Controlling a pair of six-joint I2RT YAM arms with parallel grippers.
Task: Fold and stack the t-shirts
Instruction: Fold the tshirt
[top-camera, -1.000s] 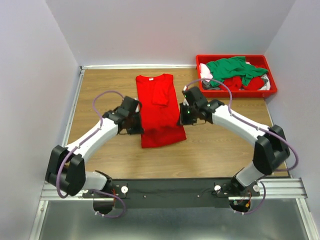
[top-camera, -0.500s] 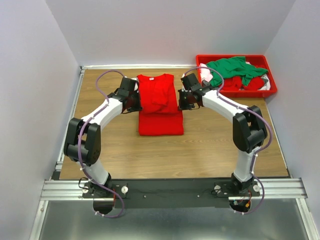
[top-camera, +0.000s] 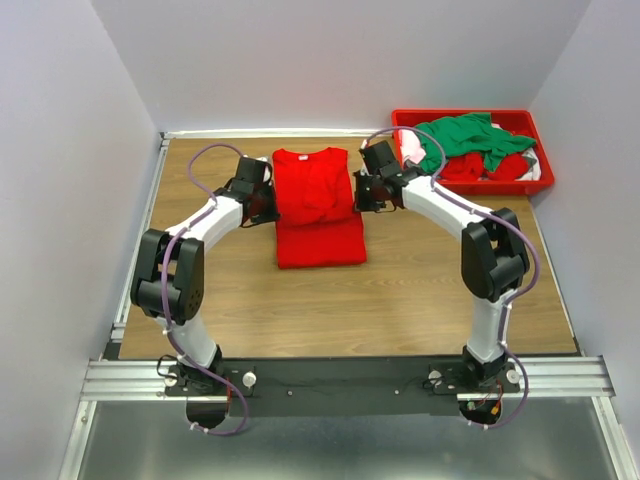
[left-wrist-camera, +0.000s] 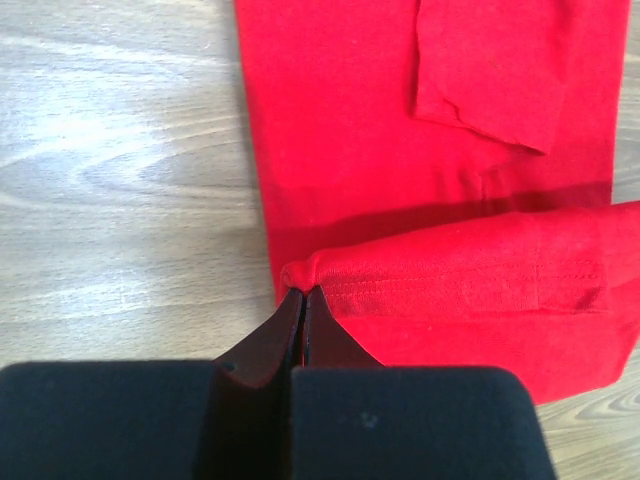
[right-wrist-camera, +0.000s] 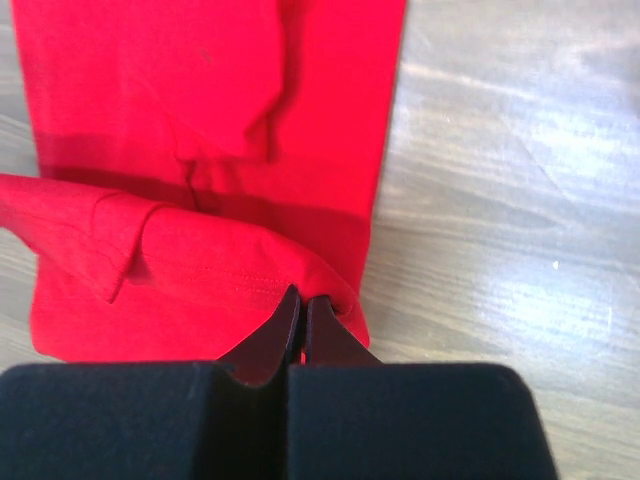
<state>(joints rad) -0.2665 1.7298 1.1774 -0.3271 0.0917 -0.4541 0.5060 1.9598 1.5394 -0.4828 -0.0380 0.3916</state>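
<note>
Room: plain pale walls close in three sides of a wood-grain table.
Rail: a metal rail runs along the near table edge, well apart from the red bin and carrying both arm bases.
Arms: the left arm and right arm both arch up the table; the right one ends just left of the bin, the left one farther left.
Main shirt: a red t-shirt lies lengthwise on the bare table, left of the bin and apart from it, collar end toward the back wall.
Bin: sits in the far right corner of the table.
Bin contents: a green t-shirt lies crumpled on top, with red and white shirts bunched under and beside it.
Fold: the folded hem is lifted and doubled over the shirt's middle, casting a dark band of shadow on the cloth beneath.
Left gripper: the left gripper has its fingers pinched tight on the hem corner farthest from the bin.
Right gripper: the right gripper has its fingers pinched tight on the hem corner nearest the bin.
</note>
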